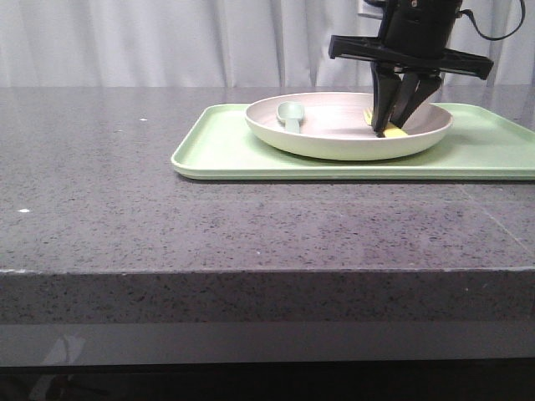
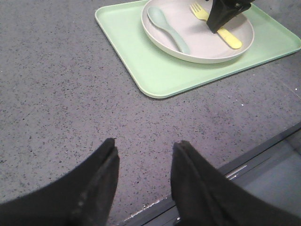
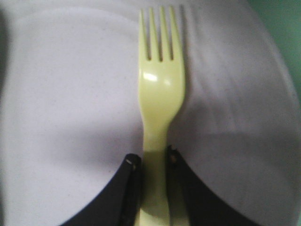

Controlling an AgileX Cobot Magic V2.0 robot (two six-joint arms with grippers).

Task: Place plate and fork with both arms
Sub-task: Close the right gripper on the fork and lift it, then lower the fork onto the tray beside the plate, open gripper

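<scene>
On plate (image 1: 334, 138): right gripper (image 3: 153, 165) clamped on fork (image 3: 160, 94) handle, keep level; left gripper (image 2: 143, 162) open, idle over table (image 2: 56, 94).

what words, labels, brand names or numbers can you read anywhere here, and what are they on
None: no readable text shows in any view.
The plate, the fork, the spoon and the tray are plain, with no print or marks.
The right gripper, shut on the fork's handle, and the left gripper, open over the countertop, show bare black surfaces with no label.
</scene>
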